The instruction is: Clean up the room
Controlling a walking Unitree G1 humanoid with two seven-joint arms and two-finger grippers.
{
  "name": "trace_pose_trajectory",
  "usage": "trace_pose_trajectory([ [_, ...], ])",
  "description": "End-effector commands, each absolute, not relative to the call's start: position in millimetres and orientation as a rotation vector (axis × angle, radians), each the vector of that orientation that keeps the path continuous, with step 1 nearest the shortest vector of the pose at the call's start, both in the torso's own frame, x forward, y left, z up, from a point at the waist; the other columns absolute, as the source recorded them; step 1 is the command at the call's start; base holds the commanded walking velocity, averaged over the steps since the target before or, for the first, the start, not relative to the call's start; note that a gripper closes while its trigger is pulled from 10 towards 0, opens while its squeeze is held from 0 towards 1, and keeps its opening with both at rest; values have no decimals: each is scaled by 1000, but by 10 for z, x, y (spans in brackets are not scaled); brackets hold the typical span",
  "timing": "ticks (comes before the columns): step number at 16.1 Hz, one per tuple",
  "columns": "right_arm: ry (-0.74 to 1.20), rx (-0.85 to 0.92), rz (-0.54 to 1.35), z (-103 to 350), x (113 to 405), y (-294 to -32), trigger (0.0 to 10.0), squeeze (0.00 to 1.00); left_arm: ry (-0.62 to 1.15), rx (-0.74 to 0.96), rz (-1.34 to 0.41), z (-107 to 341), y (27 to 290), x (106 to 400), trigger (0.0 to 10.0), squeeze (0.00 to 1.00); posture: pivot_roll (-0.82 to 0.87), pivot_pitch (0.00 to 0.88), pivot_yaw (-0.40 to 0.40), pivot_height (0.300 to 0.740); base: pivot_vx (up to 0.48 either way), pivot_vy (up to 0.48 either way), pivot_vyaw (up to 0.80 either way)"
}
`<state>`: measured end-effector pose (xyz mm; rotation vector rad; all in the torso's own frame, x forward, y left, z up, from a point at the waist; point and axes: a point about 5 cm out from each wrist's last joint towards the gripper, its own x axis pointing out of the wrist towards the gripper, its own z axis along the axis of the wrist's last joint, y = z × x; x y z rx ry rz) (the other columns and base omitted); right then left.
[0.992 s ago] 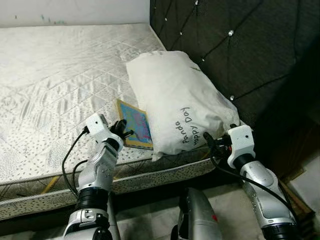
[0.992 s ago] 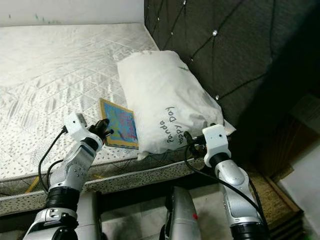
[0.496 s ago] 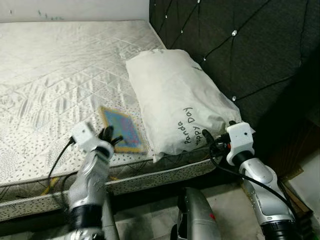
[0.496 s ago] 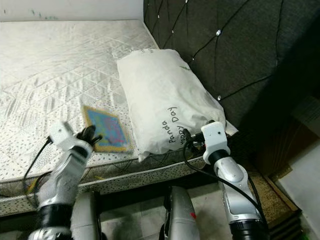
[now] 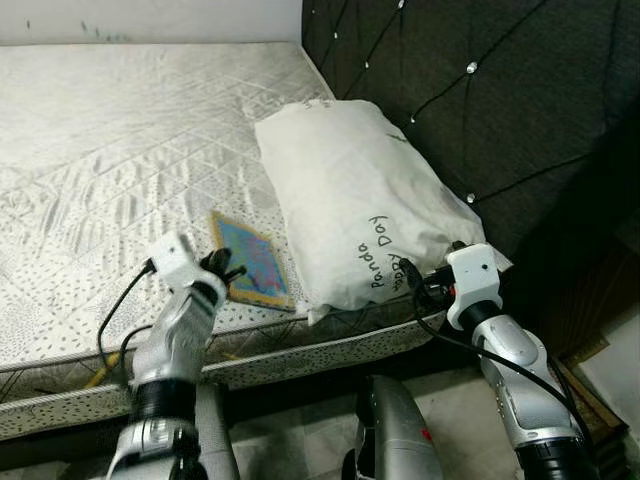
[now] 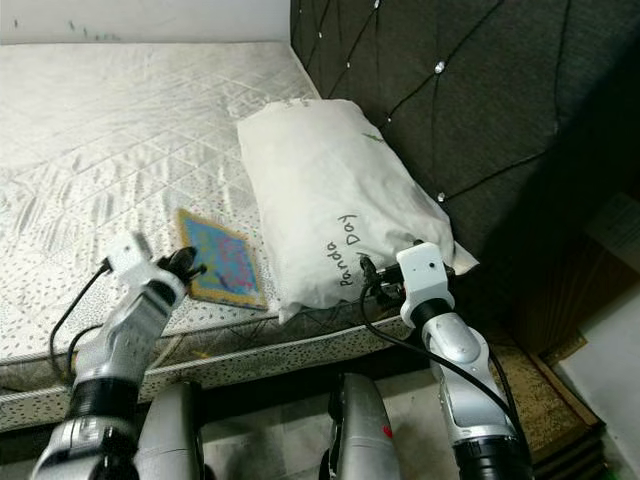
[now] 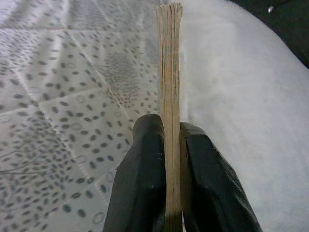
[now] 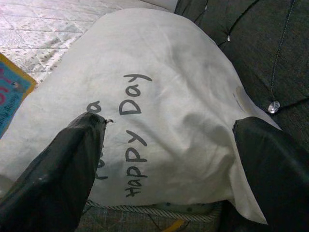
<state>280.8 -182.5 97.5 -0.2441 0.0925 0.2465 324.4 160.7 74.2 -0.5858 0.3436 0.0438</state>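
Note:
A thin colourful book (image 5: 252,261) is held tilted on edge over the white quilted mattress (image 5: 110,150) near its front edge, beside a white pillow (image 5: 355,195) lettered "Panda Happy Day". My left gripper (image 5: 226,268) is shut on the book's near edge; the left wrist view looks along the book (image 7: 169,96) edge-on between the two black fingers (image 7: 145,188). My right gripper (image 5: 420,282) is open at the pillow's near end, its fingers (image 8: 63,169) spread wide in front of the pillow (image 8: 159,101).
A dark tufted headboard (image 5: 470,90) rises right behind the pillow. The mattress's front edge (image 5: 300,350) runs just below both grippers. A white wall (image 5: 150,20) closes the far side. Floor and a brown mat (image 6: 545,350) lie to the right.
My left gripper pulled the book left and toward the front edge, then carried it part of the way back toward the pillow. The right gripper stays at the pillow's end.

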Motion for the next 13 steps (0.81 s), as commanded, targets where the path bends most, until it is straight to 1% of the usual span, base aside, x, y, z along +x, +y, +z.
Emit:
trace_pose_trajectory([
  [1, 70, -257, 238, 1031, 2833, -1860, 10000, 0, 387, -577, 1, 706, 1512, 3273, 10000, 0, -138, 0, -68, 582, 0, 0, 0],
  [5, 68, -259, 239, 1027, 2828, -1842, 10000, 0, 426, -576, -27, 654, 1550, 3352, 10000, 0, -144, 0, -66, 582, 0, 0, 0],
  [6, 66, -259, 241, 1029, 2829, -1836, 10000, 0, 409, -574, -30, 670, 1563, 3370, 10000, 0, -144, 0, -66, 582, 0, 0, 0],
  [9, 62, -260, 242, 1033, 2835, -1828, 10000, 0, 399, -642, -37, 716, 1564, 3431, 10000, 0, -146, 0, -64, 582, 0, 0, 0],
  [10, 62, -261, 243, 1034, 2837, -1828, 10000, 0, 408, -676, -65, 732, 1507, 3453, 10000, 0, -146, 0, -64, 582, 0, 0, 0],
  [13, 60, -261, 244, 1033, 2840, -1821, 10000, 0, 450, -708, -139, 711, 1317, 3433, 10000, 0, -146, 0, -64, 582, 0, 0, 0],
])
